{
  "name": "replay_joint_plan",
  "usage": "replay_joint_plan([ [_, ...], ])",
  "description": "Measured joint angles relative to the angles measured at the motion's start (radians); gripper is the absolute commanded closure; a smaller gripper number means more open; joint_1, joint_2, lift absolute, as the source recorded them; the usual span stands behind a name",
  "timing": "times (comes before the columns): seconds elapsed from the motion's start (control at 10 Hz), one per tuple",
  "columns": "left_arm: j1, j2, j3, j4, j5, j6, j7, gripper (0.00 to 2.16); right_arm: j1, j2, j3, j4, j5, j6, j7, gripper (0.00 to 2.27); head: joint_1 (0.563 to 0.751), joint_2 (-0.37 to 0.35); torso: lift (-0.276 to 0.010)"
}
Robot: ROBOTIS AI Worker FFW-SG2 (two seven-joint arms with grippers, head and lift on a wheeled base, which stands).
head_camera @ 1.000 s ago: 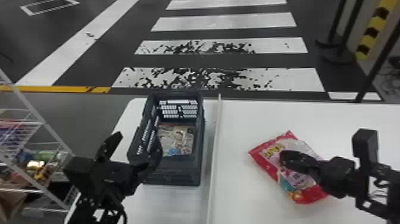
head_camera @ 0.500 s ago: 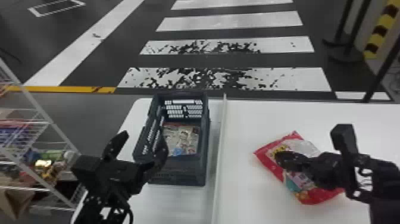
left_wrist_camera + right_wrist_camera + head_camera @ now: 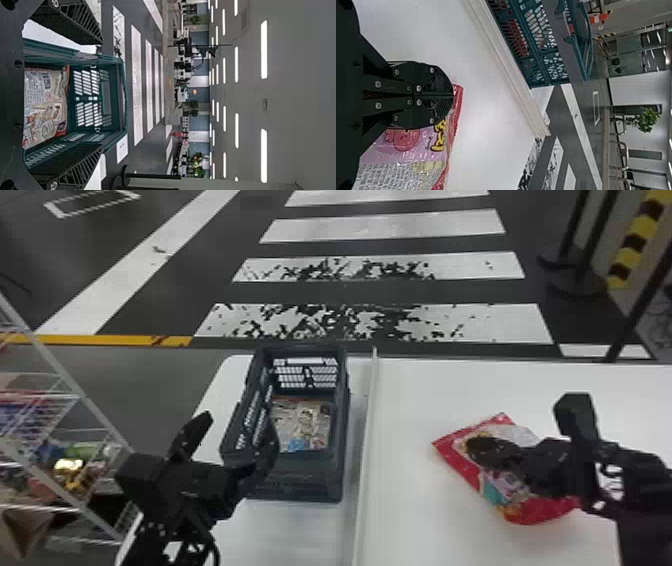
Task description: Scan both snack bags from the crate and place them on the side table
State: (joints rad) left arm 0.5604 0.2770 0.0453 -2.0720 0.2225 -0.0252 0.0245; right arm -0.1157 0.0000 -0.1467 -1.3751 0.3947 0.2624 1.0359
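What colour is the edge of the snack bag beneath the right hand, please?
The snack bag's edge is red, showing best in the right wrist view.

No wording can be read for certain. Toward four o'clock in the head view, the red-edged snack bag (image 3: 502,490) bears bold lettering (image 3: 439,136) and small print (image 3: 395,176); toward seven, the crate's snack bag (image 3: 300,422) carries fine print (image 3: 33,89).

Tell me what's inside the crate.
A pale, printed snack bag lies inside the crate. Whatever is underneath it is covered, so I can't tell whether anything else is there.
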Motion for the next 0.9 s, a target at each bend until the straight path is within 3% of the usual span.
replay_joint_plan([
  [0.9, -0.002, -0.002, -0.005, 0.002, 0.0, 0.0, 0.0, 0.07, -0.032, -0.014, -0.149, 0.095, 0.041, -0.115, -0.02, 2.25, 0.695, 0.066, -0.098],
])
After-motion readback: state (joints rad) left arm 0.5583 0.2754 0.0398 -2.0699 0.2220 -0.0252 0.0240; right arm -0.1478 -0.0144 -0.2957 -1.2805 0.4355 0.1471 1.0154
